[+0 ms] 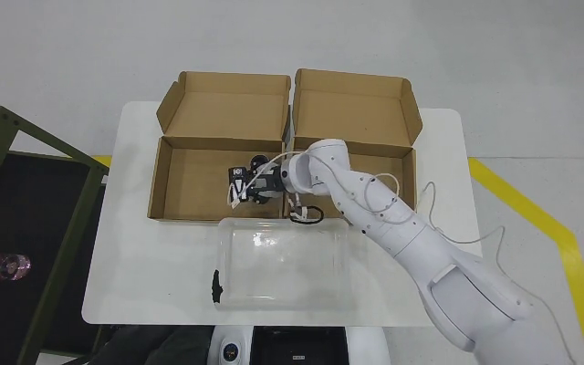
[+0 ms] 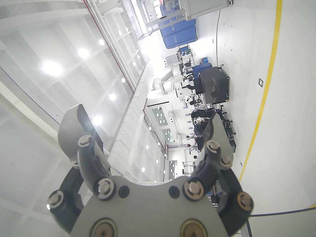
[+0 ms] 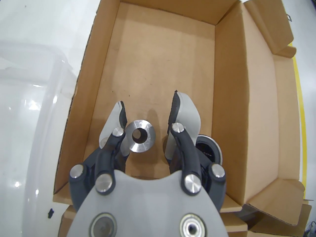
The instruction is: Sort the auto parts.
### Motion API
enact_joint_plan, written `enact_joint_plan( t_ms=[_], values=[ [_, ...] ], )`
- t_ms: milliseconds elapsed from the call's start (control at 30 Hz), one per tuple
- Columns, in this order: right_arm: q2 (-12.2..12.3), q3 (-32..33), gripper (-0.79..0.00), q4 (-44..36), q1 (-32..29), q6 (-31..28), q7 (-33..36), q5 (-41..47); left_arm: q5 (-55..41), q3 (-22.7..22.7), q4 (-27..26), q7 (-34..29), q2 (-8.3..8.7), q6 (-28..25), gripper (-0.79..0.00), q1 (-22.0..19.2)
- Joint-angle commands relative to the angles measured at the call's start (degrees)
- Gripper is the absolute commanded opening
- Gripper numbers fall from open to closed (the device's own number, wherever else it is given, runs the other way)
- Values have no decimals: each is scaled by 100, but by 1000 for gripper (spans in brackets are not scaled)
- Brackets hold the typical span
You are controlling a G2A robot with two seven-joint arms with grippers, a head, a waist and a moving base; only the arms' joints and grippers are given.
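- Top view gives us a white tabletop (image 1: 137, 182) with two open cardboard boxes side by side in the upper middle of the frame: the left box (image 1: 187, 182) and the right box (image 1: 356, 114), both with their lids standing open.
- We see a clear container (image 1: 292, 274) in the lower middle, just below the boxes, with a small black piece (image 1: 216, 287) at its left edge.
- The right arm stretches from the lower right across the right box, and the right gripper (image 1: 245, 182) is above the left box, over that box's right half.
- Right wrist view looks down into the left box (image 3: 153, 50), and the right gripper (image 3: 148, 102) has its fingers (image 3: 187, 109) parted and gripping nothing.
- Between them we find a metal bushing (image 3: 140, 136), a short shiny cylinder with a hole through its middle. It is touching or just beside one finger and apart from the other, and we cannot tell whether it rests on the box floor.
- A round black-and-metal part (image 3: 209, 149) lies partly behind the other finger, near the box wall.
- Left wrist view has the left gripper (image 2: 148, 114) aimed up at a hall ceiling, its fingers (image 2: 71, 124) spread wide with nothing between them.
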Motion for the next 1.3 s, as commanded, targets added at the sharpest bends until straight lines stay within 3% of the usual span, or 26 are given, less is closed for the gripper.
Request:
enact_joint_plan(
  t_ms=[0, 667, 900, 1033, 1267],
  values=[
    [35, 110, -453, -145, -65, 2, -5, 75, 0, 0, 0, 0, 0, 0, 0, 0],
    [699, 1592, -428, -2864, -1835, 4, 745, 256, 0, 0, 0, 0, 0, 0, 0, 0],
    [906, 2123, -397, -3641, -2705, 275, 595, 12, 0, 0, 0, 0, 0, 0, 0, 0],
    [1025, 2441, -320, -4031, -3184, 342, 478, -214, 0, 0, 0, 0, 0, 0, 0, 0],
    [1246, 3278, -308, -4773, -4100, 564, 187, -612, 0, 0, 0, 0, 0, 0, 0, 0]
  ],
)
